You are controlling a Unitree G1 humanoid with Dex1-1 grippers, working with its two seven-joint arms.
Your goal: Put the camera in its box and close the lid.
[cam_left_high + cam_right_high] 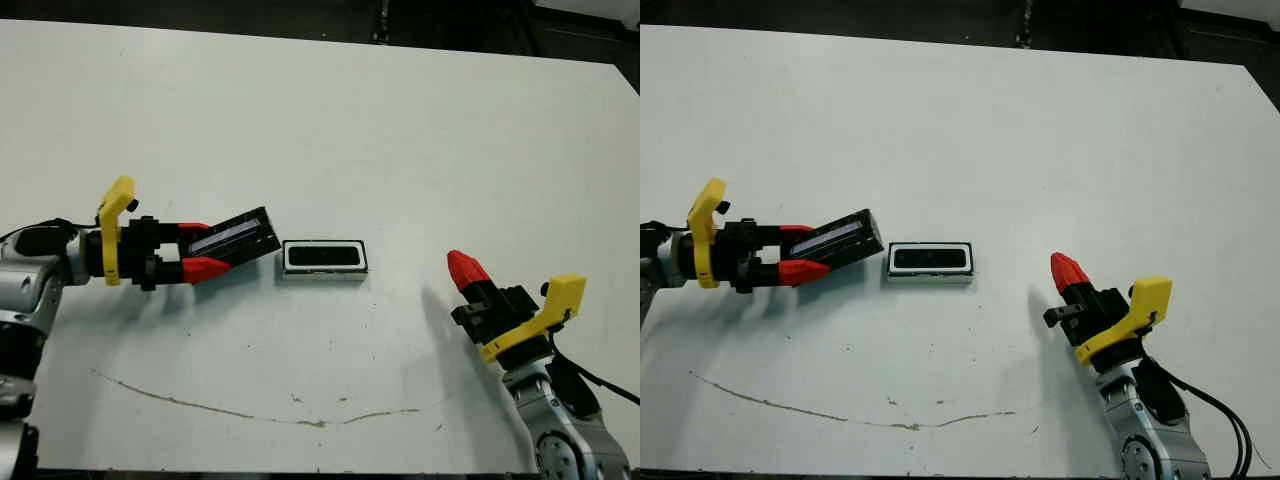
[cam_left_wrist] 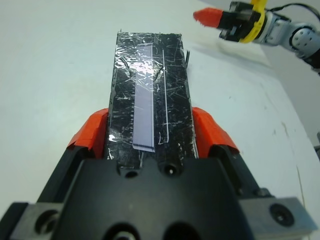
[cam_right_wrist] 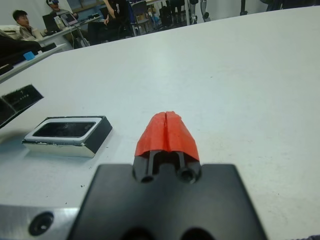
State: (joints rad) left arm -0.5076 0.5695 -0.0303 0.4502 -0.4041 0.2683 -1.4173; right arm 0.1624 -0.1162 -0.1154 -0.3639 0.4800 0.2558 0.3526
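My left hand (image 1: 205, 252) pinches the lid (image 1: 238, 237), tilted, just left of the box (image 1: 323, 258). I see the camera (image 1: 322, 257) lying inside the box on the table (image 1: 350, 130). Right hand (image 1: 465, 268) pressed together, empty, well apart to the right.

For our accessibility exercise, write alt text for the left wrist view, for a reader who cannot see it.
The left gripper is shut on the lid, a flat black panel with silvery crinkles and a pale strip, one red finger at each long edge. Beyond it lies the white table, with the right gripper at the far end.
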